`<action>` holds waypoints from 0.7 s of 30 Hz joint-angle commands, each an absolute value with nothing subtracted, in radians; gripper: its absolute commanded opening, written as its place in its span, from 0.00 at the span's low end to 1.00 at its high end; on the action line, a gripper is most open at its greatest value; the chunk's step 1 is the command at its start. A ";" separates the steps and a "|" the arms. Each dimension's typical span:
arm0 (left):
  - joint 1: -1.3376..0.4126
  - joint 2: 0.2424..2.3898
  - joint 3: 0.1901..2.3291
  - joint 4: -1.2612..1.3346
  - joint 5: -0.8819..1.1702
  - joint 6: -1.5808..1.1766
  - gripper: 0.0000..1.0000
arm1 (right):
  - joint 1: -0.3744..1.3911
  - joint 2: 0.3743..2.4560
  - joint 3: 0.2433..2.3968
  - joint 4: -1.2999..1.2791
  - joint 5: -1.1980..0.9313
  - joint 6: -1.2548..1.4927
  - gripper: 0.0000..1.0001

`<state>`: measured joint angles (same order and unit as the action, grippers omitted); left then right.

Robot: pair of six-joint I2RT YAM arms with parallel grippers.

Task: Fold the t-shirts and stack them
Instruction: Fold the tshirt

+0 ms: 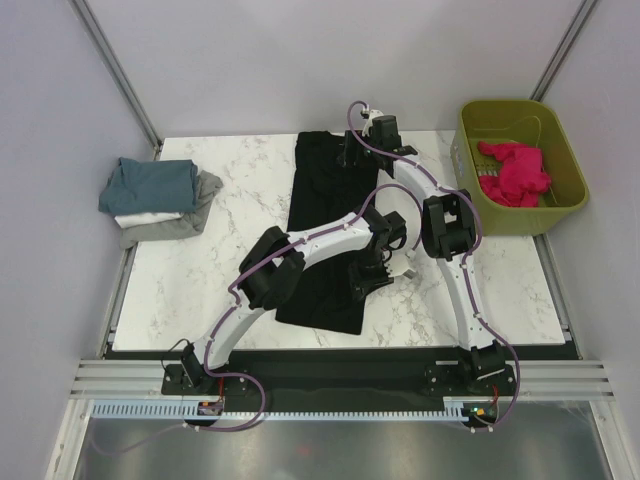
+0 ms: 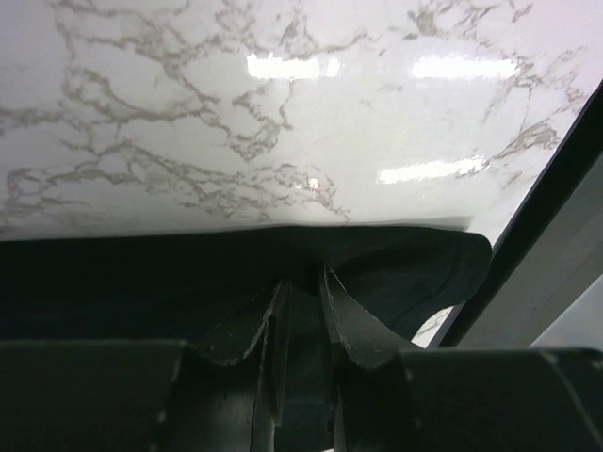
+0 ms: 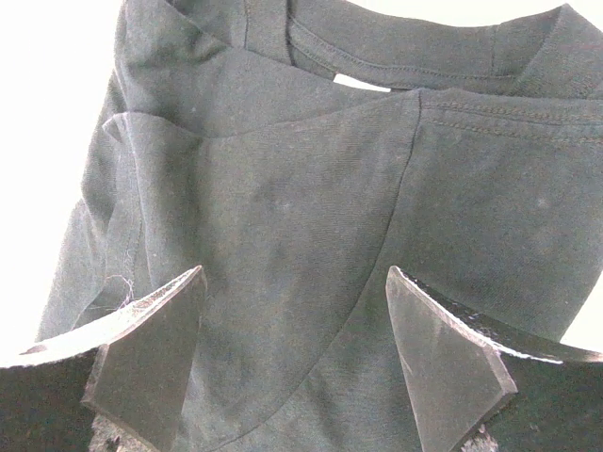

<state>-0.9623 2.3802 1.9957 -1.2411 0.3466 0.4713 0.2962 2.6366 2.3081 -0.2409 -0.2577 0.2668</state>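
**A:** Where does the black t-shirt lie?

**B:** The black t-shirt is stretched lengthwise down the middle of the marble desk, from twelve o'clock to six. Its collar is at the twelve o'clock end.

**A:** And the fingers?

**B:** The left fingers stand narrow, nipped on the shirt's edge at about its four o'clock side. The cloth there curls up off the desk. The right fingers are spread wide over the collar end, gripping nothing. I cannot tell whether they touch the cloth.

**A:** Any label or writing?

**B:** A white sliver shows inside the neck opening. I cannot tell whether it is a label or the desk showing through, and no lettering can be read on it.

**A:** The other shirts?

**B:** They sit in a folded pile at the desk's nine o'clock edge. The teal t-shirt is on top and the white t-shirt is under it. The grey t-shirt is lowest, poking out toward three o'clock.

**A:** Anything else?

**B:** An olive basket stands at two o'clock with a pink cloth in it, well apart from the pile.
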 commanded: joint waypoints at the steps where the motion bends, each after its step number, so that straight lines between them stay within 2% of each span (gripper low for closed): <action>1: -0.994 2.430 2.043 -1.109 0.374 0.459 0.26 | 0.296 2.622 2.327 -0.212 -0.270 0.275 0.86; 16: -1.000 2.424 2.094 -1.025 0.387 0.394 0.28 | 0.250 2.381 2.244 -0.265 -0.221 0.181 0.87; 19: -0.999 2.386 2.129 -1.063 0.367 0.391 0.41 | 0.245 2.312 2.218 -0.290 -0.174 0.144 0.87; 20: -0.994 2.367 2.155 -1.092 0.367 0.391 0.48 | 0.239 2.269 2.211 -0.308 -0.164 0.140 0.88; 21: -0.993 2.340 2.195 -1.113 0.358 0.388 0.51 | 0.235 2.241 2.192 -0.314 -0.157 0.130 0.88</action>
